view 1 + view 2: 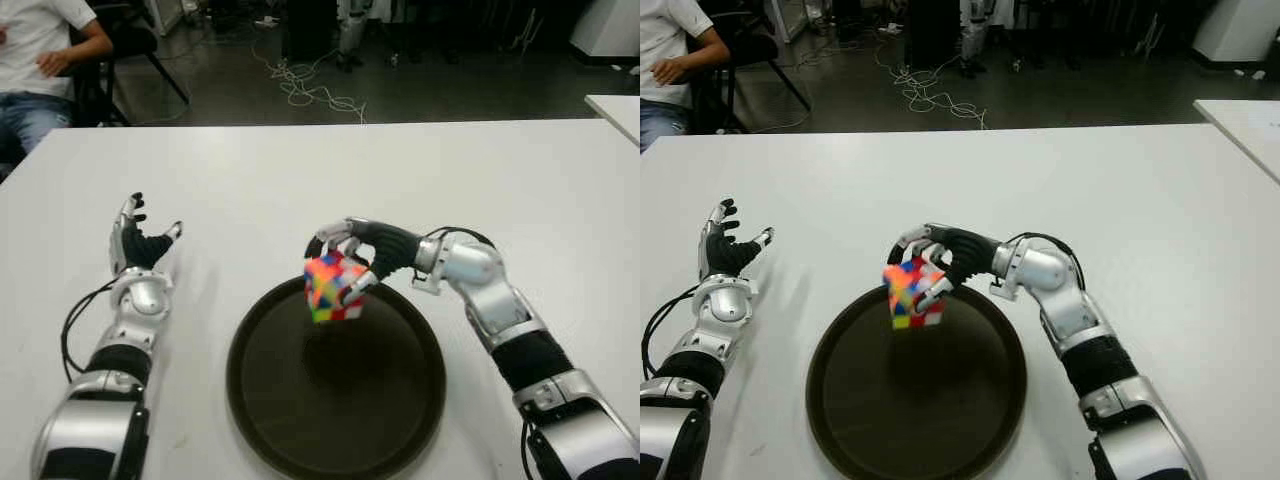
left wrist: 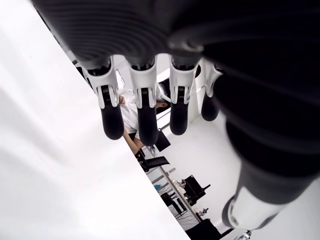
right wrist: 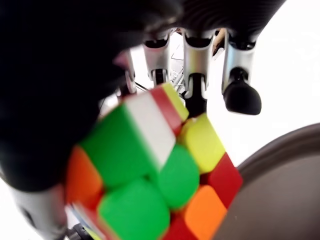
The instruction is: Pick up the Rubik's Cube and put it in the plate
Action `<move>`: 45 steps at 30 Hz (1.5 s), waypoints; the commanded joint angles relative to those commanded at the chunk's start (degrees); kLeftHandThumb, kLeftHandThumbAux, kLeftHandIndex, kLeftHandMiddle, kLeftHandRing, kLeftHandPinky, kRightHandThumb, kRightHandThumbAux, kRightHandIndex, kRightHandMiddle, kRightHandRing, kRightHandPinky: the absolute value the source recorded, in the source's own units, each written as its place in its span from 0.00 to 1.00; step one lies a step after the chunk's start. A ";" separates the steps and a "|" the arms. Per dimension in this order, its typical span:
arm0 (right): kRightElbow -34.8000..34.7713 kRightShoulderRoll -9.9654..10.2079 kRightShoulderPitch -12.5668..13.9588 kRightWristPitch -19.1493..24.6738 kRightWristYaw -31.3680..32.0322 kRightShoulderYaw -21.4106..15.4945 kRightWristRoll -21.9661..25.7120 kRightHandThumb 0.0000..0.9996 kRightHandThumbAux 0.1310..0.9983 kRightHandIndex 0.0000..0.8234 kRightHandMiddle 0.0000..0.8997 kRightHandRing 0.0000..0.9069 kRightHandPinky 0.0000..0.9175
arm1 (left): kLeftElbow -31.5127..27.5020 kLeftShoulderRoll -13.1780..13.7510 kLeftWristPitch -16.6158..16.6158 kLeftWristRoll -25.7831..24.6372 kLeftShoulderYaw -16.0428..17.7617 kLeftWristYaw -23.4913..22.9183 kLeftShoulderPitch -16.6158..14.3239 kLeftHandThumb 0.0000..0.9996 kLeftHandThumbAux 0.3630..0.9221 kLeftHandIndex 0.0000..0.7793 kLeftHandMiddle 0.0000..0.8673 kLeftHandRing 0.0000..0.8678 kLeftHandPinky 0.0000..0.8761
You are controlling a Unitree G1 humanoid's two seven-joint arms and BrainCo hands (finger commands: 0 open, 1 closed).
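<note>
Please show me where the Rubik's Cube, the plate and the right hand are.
Rubik's Cube (image 1: 334,287): left eye view, its front face.
plate (image 1: 335,450): left eye view, bare near floor.
right hand (image 1: 362,252): left eye view, the knuckles.

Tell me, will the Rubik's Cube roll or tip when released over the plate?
Probably it tips, not rolls: the Rubik's Cube hangs corner-down in the right hand. Flat faces should settle it quickly. The plate's raised rim likely contains it.

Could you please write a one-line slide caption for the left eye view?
Right hand holds the Rubik's Cube above the dark plate; left hand open above the white table.
</note>
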 joint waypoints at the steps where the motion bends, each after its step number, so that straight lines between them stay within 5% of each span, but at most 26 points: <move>1: -0.26 -0.23 0.08 -0.67 -1.10 0.41 -1.44 0.00 0.67 0.74 0.90 0.92 0.91 | 0.02 -0.05 0.12 -0.03 0.04 0.05 -0.02 0.29 0.73 0.14 0.20 0.21 0.25; 13: -3.61 -2.75 0.16 -1.29 -5.08 3.47 -9.25 0.00 0.69 0.63 0.90 0.93 0.91 | 0.38 -0.08 0.94 0.30 0.02 0.76 -0.25 0.30 0.72 0.13 0.18 0.19 0.22; 33: -0.48 -3.37 -0.26 -8.53 -5.51 4.78 -8.40 0.00 0.71 0.71 0.90 0.94 0.91 | 0.59 -0.05 0.36 0.03 0.10 0.69 -0.17 0.26 0.72 0.14 0.20 0.21 0.21; 45: -3.84 -5.49 -0.79 -3.55 -6.07 3.85 -10.79 0.00 0.71 0.56 0.89 0.92 0.90 | 0.31 -0.12 0.74 0.10 0.01 0.72 -0.15 0.27 0.71 0.12 0.18 0.18 0.19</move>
